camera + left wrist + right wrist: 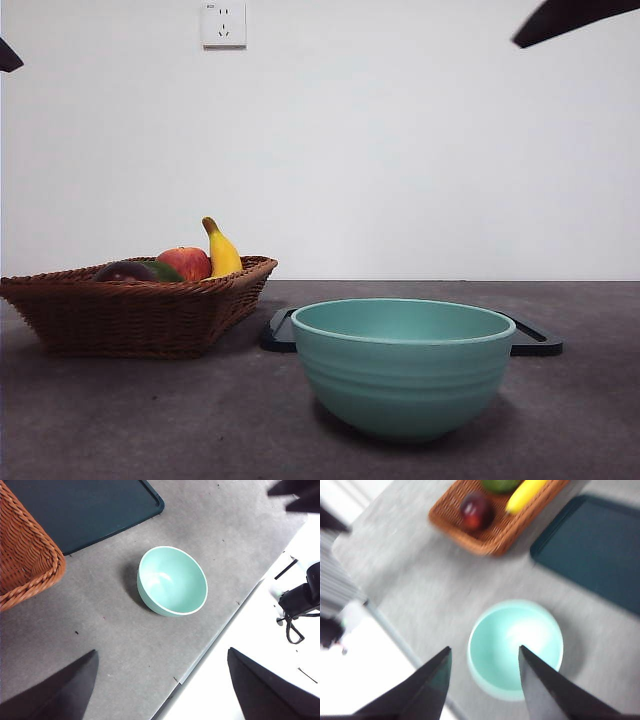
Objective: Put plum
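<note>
The setting is a robot test bench in a lab or office room. A grey mat covers a white table set against a bare white wall with a power socket. Cables lie at the table edge.

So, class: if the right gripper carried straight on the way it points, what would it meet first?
Probably the bowl, which lies between the right gripper's open jaws in its wrist view; depth is unclear.

Counted at left of frame: one wicker basket holding one plum, one apple, one banana and one green fruit. One teal bowl and one dark tray sit lower centre.
</note>
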### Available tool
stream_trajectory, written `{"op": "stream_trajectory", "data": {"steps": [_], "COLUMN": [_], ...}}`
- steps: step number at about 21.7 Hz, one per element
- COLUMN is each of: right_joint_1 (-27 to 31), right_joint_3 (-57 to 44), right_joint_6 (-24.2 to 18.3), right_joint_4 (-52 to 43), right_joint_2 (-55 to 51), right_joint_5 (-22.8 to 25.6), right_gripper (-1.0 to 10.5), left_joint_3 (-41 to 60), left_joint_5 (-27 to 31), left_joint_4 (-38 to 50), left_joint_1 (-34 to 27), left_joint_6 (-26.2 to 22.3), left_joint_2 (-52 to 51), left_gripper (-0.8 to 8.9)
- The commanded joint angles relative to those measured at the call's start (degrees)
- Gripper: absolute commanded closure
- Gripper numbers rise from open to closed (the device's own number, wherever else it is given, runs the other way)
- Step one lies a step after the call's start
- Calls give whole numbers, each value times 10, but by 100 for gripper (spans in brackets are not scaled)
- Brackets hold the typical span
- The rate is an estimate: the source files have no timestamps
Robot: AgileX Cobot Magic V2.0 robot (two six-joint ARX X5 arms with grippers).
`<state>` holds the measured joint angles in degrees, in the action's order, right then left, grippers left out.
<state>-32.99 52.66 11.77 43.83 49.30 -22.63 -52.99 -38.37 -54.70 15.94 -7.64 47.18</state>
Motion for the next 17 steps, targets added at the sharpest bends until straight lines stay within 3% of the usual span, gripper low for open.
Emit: {"op": "stream_trajectory", "data": {"steps": [1, 4, 15, 17], "right_joint_1": [-6, -6, -6, -6], "right_joint_3": [7, 7, 7, 7], "right_joint_6": [-23, -50, -50, -50], "right_joint_4": [45, 92, 89, 89], "right_joint_2": [-5, -7, -7, -7], "right_joint_5": [-5, -5, -5, -5], "right_gripper": [734, 734, 734, 759], "left_joint_3": [-11, -11, -11, -11], "left_joint_5": [-4, -4, -4, -4], "left_joint_4": [2, 2, 2, 2], "left_joint_1": [2, 2, 2, 2], "left_joint_6": [-7, -7, -7, -7], "left_joint_2": [3, 3, 3, 3], "left_gripper": [412, 412, 415, 485]}}
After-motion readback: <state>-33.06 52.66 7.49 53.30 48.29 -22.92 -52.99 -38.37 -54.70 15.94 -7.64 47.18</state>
